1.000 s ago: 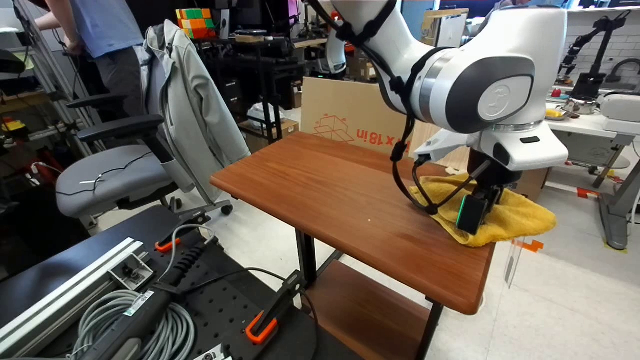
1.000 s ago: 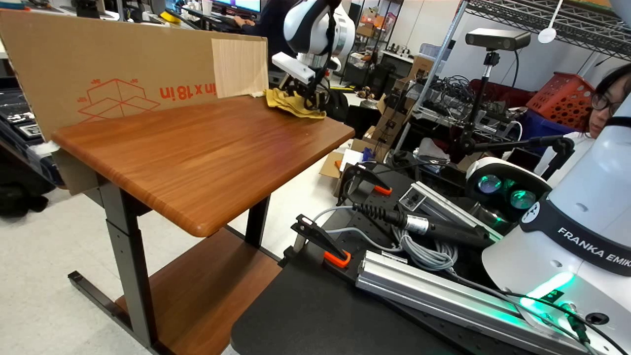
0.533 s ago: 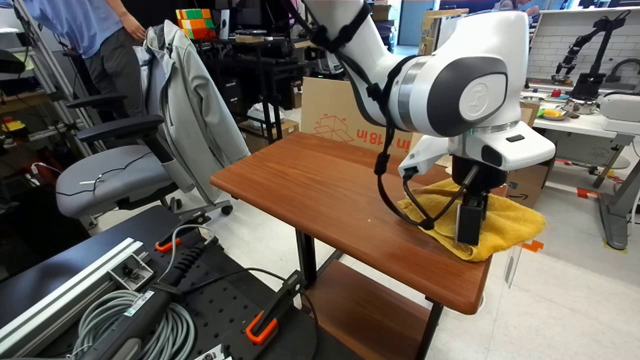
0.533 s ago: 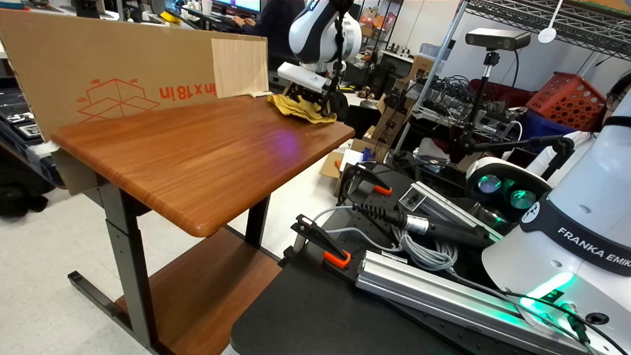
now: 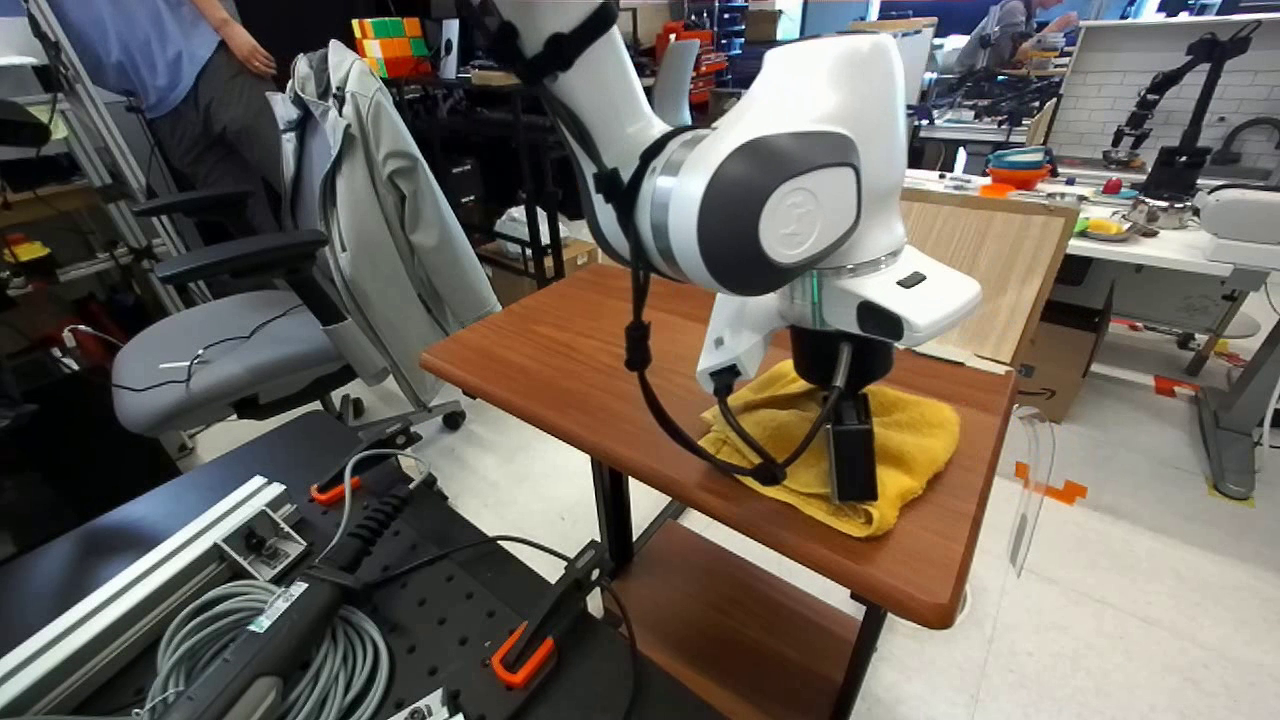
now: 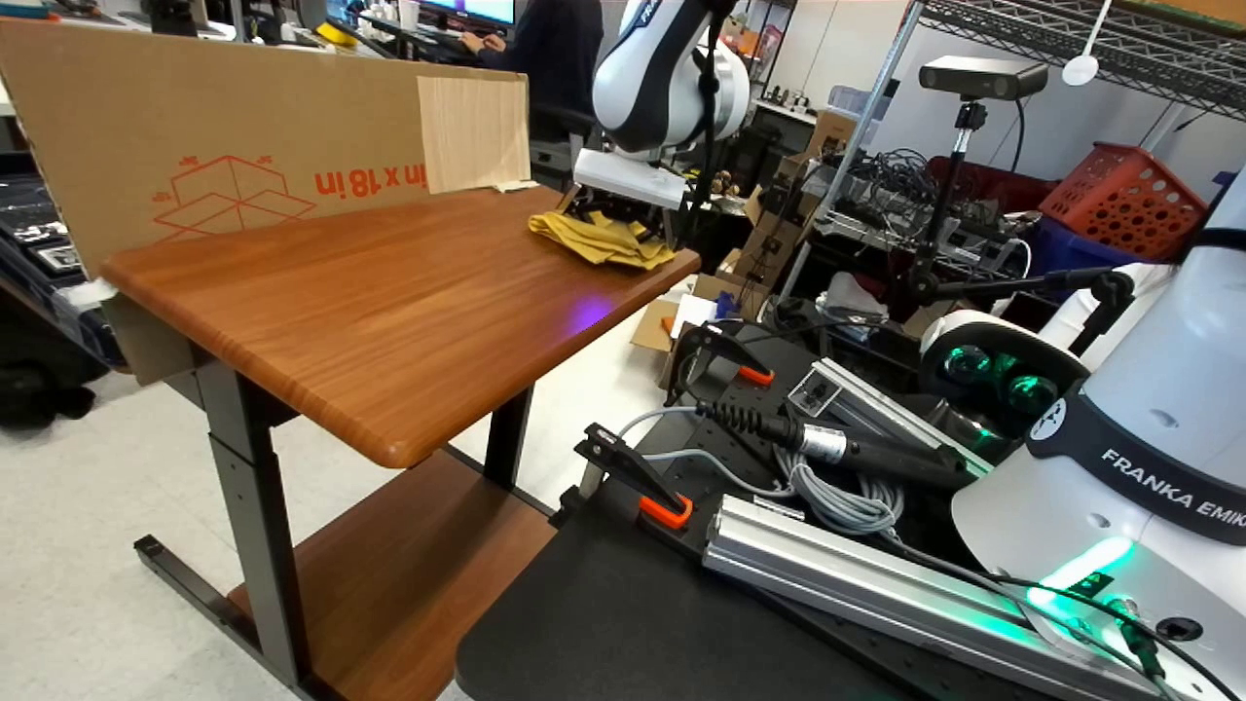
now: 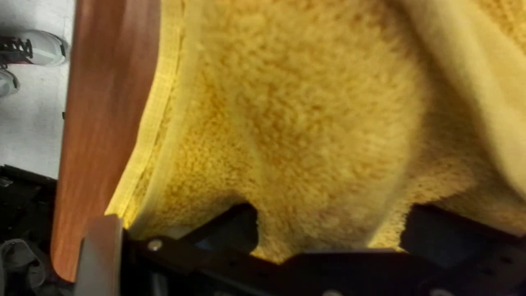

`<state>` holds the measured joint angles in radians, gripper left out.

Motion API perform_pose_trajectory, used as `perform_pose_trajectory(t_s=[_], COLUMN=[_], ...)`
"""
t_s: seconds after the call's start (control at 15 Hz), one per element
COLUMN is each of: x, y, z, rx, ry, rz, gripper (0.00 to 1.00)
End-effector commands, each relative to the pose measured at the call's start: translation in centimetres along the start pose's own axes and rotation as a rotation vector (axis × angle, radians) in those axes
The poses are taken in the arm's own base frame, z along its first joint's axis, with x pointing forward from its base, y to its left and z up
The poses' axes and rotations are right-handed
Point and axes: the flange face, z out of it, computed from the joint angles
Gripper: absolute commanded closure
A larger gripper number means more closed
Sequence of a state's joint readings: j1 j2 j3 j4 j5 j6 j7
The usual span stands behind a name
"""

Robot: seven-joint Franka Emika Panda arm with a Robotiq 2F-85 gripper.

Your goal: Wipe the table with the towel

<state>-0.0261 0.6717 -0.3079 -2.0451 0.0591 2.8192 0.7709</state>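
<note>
We have the gripper [image 7: 331, 218] spread wide, clasping nothing, on the yellow towel [image 7: 287, 111], an upright cardboard sheet [image 6: 292, 107] flanking the table [image 6: 360, 312].

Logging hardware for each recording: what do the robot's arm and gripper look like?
The arm is white with a dark grey oval cap around a pale, logo-stamped disc; black cables run along it. A black band on its base carries white "FRANKA" lettering. The gripper is black.
</note>
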Motion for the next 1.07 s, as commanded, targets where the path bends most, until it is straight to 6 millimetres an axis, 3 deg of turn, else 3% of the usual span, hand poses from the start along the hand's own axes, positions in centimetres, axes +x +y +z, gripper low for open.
perform_pose_trajectory(t_s=[0.0,0.13,0.33,0.53,0.87,1.0], x=[-8.0,-10.8,-11.3,-8.9,-4.2,-3.5], y=[0.8,-1.2,-5.2,-9.4,-13.3,-14.6], z=[1.6,1.7,1.4,2.2,2.6,3.2], rx=[0.019,0.069,0.11,0.136,0.173,0.164], ry=[-0.072,-0.112,-0.194,-0.221,-0.224,-0.226], rz=[-0.175,-0.234,-0.176,-0.01,0.228,0.264], gripper=[0.0,0.0,0.0,0.0,0.0,0.0])
